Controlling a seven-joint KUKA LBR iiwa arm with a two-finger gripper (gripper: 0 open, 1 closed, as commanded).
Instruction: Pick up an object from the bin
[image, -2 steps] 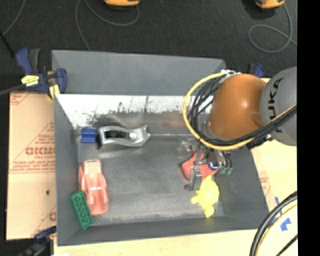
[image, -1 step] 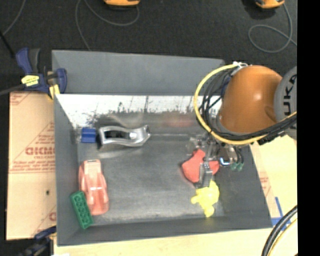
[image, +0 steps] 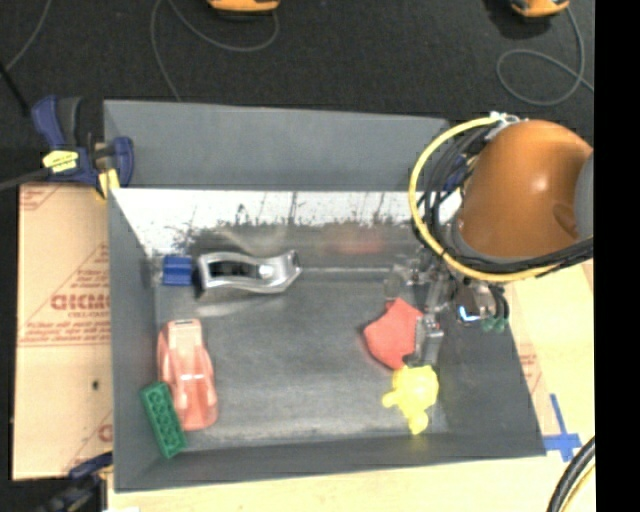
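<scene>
Gripper (image: 432, 325) is sitting against the red lump (image: 390, 337) near the bin's (image: 300, 395) right edge, with a yellow toy (image: 413, 393) lying just beside. Grasping or released: cannot tell.

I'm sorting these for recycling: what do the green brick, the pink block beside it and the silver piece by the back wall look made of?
Green brick: hard opaque plastic, judging by its studs. Pink block: probably translucent plastic; it looks pale and glassy. Silver piece: bright highlights suggest metal or chromed plastic; its blue end looks matte plastic.
</scene>
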